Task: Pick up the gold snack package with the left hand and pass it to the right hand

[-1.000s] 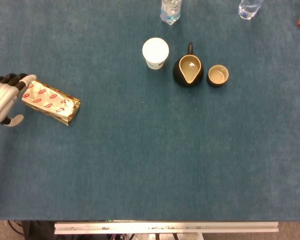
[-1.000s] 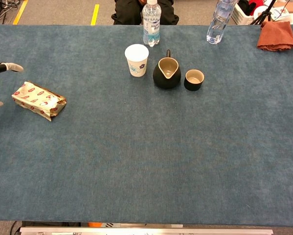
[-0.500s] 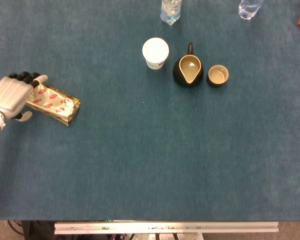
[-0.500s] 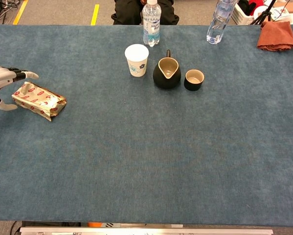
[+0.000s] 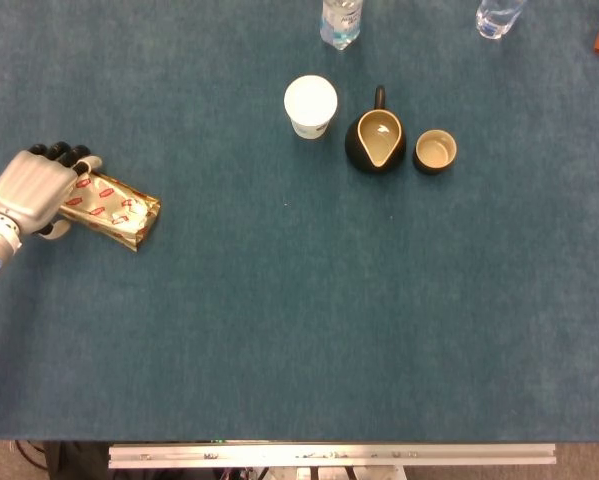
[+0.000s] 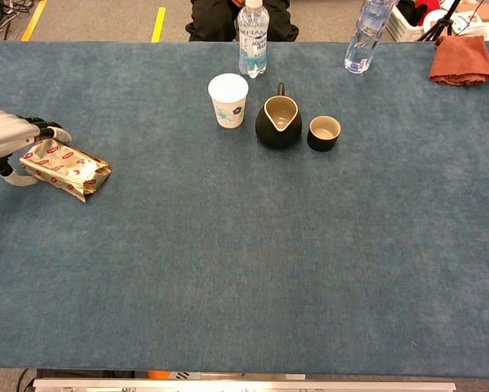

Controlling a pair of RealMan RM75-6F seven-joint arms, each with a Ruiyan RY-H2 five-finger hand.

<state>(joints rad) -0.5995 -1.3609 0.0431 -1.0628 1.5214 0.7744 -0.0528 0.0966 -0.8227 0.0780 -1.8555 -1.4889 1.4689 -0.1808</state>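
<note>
The left hand (image 5: 31, 190) is settling over the left end of the gold snack package (image 5: 112, 209), fingers above and thumb below, presumably bracketing it for a side grasp. Whether the fingers are actually clamping cannot be told; the package is lying flat on the blue table cloth (image 5: 309, 320) at far left. The right hand is not appearing in either view. The package's long axis is running diagonally, its free end pointing right and toward the robot. The paper cup (image 5: 310, 105), black pitcher (image 5: 375, 140) and small cup (image 5: 435, 151) are standing close together.
</note>
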